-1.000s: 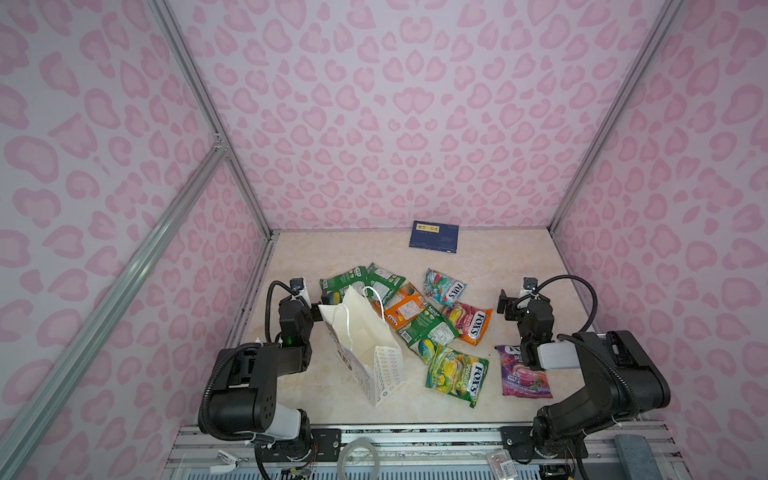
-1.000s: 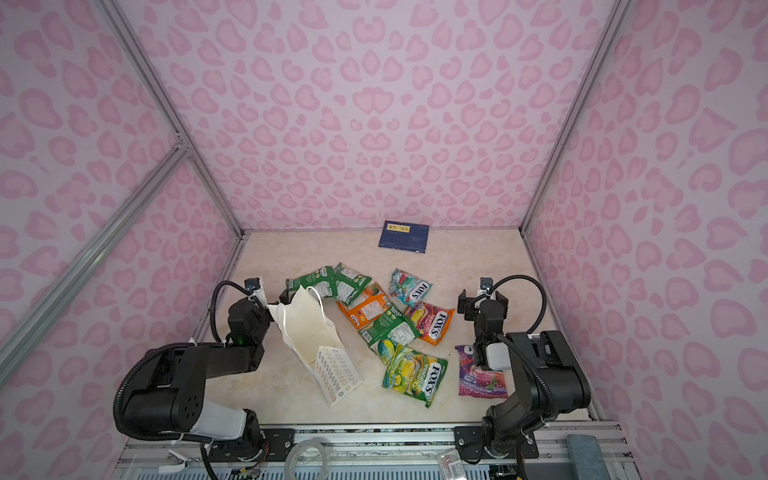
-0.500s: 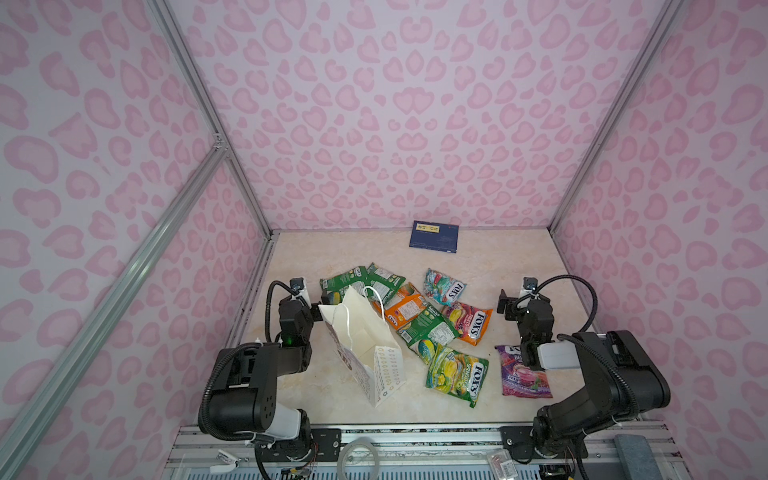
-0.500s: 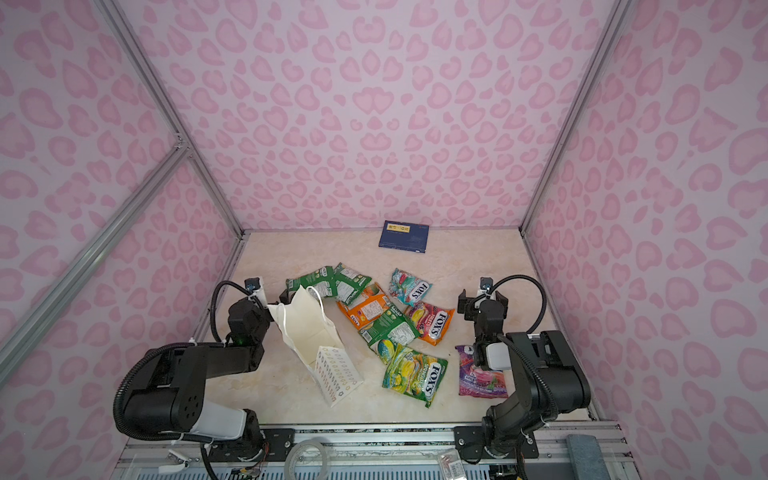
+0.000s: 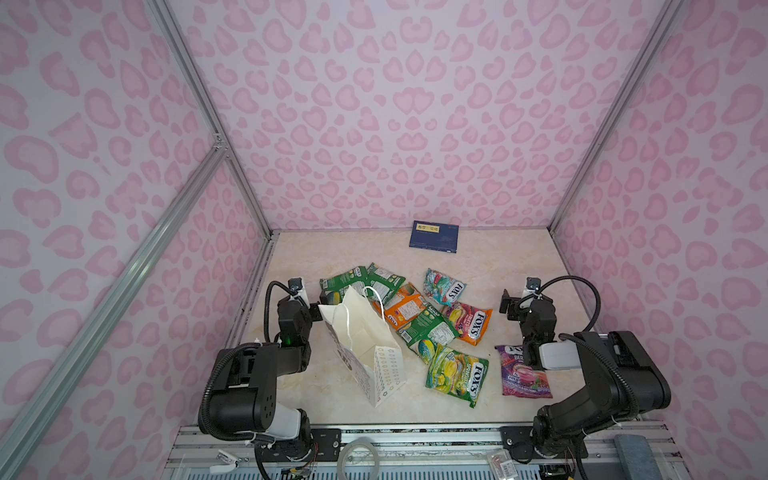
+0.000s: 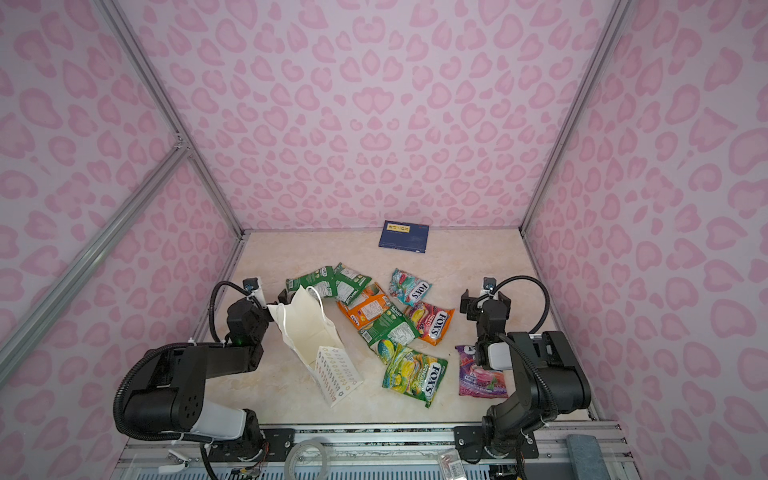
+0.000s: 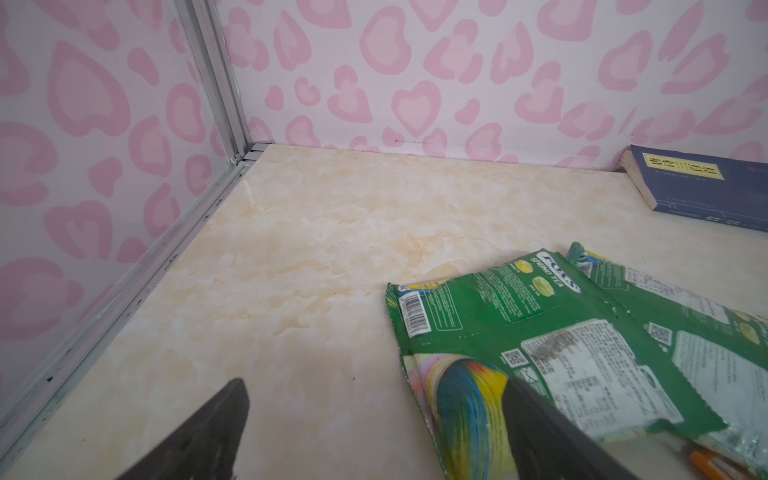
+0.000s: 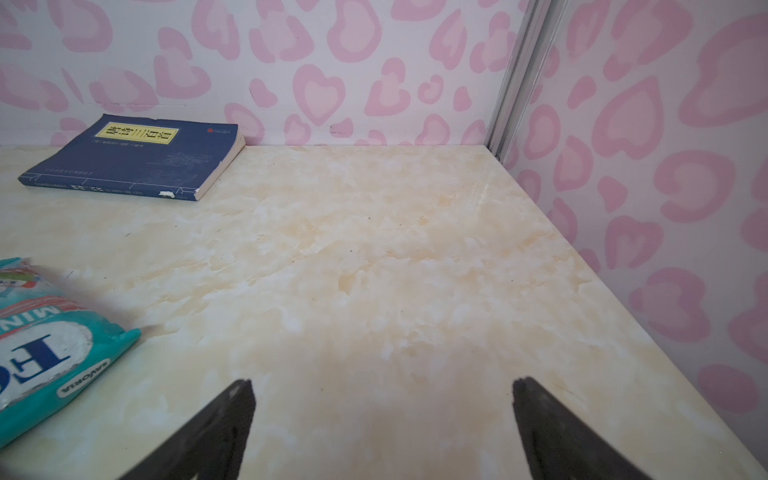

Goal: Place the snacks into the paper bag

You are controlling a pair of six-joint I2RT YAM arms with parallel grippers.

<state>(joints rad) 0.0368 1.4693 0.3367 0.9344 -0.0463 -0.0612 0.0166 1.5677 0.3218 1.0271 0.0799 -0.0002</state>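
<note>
While the left end effector point(image 7: 376, 390) and right end effector point(image 8: 382, 386) gaped empty, the leaning white flower-printed paper bag point(image 5: 357, 332) looked ready to topple once glossy candy pouches point(image 5: 457, 376) dropped in.

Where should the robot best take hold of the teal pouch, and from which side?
Probably its edge toward the right gripper, coming from the right. The teal pouch lies flat on the table, so only a thin rim can be pinched; that side faces bare table, while the red-yellow pouch crowds its near side.
</note>
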